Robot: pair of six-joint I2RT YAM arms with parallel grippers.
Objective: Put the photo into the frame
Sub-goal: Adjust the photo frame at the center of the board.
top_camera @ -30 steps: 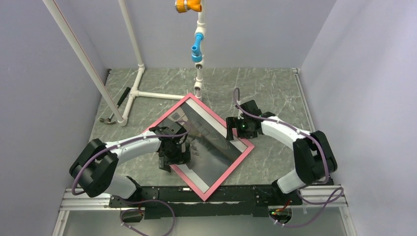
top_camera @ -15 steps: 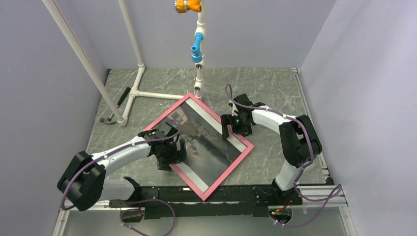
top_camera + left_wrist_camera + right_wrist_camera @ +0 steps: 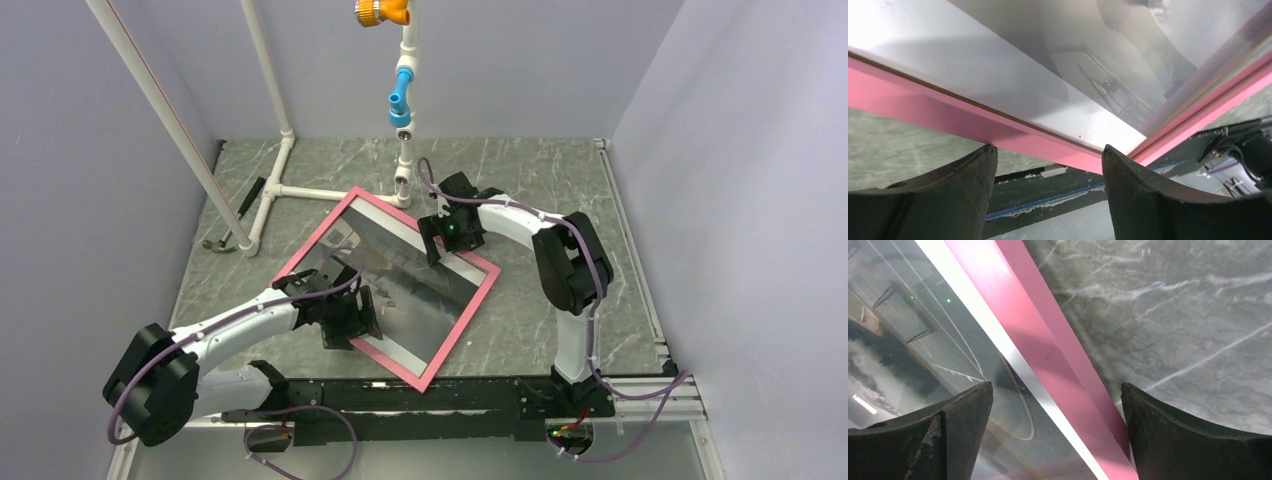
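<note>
One photo [image 3: 410, 290] lay seemingly seated in the pink frame [image 3: 461, 328] on the table [image 3: 540, 190], little apparently left; left wrist, left gripper [image 3: 1048, 148] unclenched by a rail; right wrist, right gripper [image 3: 1055, 385] spread wide, holding nothing.

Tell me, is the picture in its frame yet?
Mostly, it seems: the photo already shows inside the pink frame, lying face up. In hand: left gripper and right gripper sit at its opposite edges, fingers apart. Remaining: perhaps only backing away; the frame's back is hidden.
</note>
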